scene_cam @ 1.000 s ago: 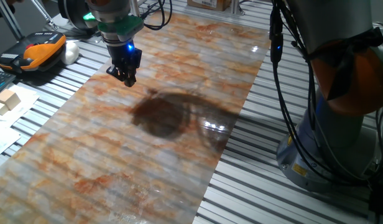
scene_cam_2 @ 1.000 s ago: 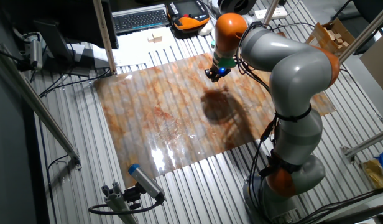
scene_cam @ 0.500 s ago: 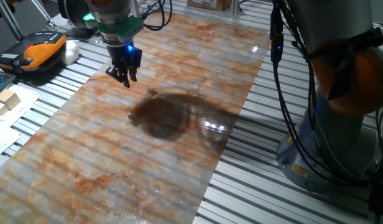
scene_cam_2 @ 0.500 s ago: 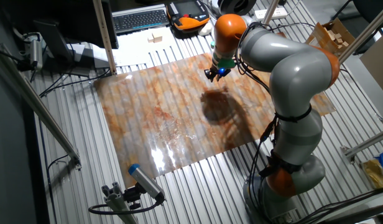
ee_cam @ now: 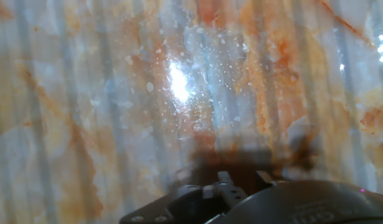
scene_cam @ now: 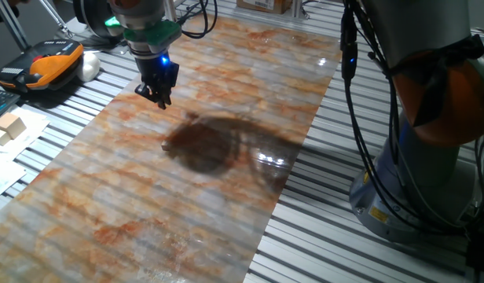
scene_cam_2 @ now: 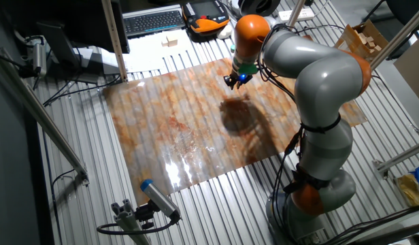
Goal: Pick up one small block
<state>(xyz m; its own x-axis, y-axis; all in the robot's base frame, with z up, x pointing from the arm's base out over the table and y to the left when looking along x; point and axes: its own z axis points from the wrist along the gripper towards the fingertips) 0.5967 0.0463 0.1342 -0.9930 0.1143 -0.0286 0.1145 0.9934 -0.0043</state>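
My gripper [scene_cam: 159, 97] hangs above the far left part of the marbled orange mat [scene_cam: 226, 189], well clear of its surface. It also shows in the other fixed view [scene_cam_2: 234, 82]. Its dark fingers stand close together, and nothing shows between them at this size. The small block shows on the mat at the edge of the shadow. The hand view shows only bare mat [ee_cam: 148, 112] with a glare spot, and the hand's dark body along the bottom edge.
Two larger pale wooden blocks [scene_cam: 8, 126] lie on white paper left of the mat. An orange and black device [scene_cam: 42, 64] and a keyboard [scene_cam_2: 154, 21] lie beyond it. The arm's base [scene_cam: 415, 189] stands to the right. A box of wooden pieces [scene_cam_2: 366, 37] is at the back right.
The gripper has stayed over the same spot. Its fingers looked more spread half a second ago and look narrower now.
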